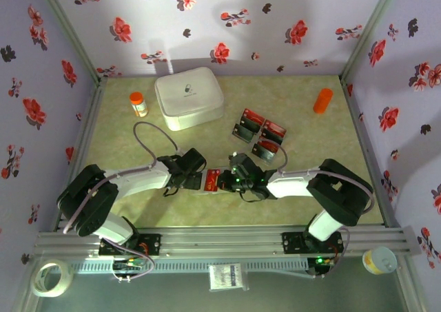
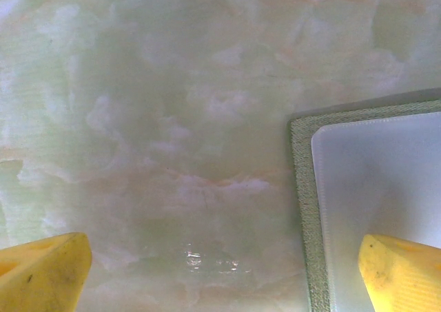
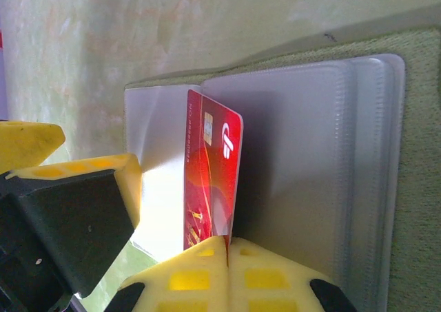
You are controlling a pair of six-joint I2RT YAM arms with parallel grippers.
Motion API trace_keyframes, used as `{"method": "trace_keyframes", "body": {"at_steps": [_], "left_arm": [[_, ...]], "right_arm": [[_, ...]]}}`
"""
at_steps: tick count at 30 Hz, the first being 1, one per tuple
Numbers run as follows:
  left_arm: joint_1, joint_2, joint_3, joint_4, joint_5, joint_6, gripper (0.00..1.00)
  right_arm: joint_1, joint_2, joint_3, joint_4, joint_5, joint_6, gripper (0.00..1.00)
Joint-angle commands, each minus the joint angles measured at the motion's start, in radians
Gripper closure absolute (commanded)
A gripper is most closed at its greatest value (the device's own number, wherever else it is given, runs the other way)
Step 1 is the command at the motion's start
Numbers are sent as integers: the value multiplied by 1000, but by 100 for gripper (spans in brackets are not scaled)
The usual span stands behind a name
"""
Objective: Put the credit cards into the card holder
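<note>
Red glossy card (image 3: 210,174), pale logo, upright beside clear sleeves (image 3: 303,153)

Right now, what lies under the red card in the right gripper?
Clear plastic pockets of the open olive-green fabric card holder, looking empty. The shiny red plastic card, pinched by the right gripper, hides the strip directly beneath it.

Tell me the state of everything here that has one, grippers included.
Olive-green fabric card holder: lying open.
Right gripper: shut on the bright red credit card.
Bright red credit card: held on edge over the open holder.
Left gripper: open, empty.
Other red and black cards: loose on the table.
White rounded box: closed.
</note>
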Motion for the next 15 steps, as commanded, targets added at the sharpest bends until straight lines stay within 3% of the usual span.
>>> {"method": "trace_keyframes", "body": {"at_steps": [1,15], "left_arm": [[-3,2,9,-38,-42,0,0],[-4,6,9,-35,-43,3,0]], "right_arm": [[-7,19,12,-118,-40,-37,100],[-31,63,60,-182,-102,-70,100]]}}
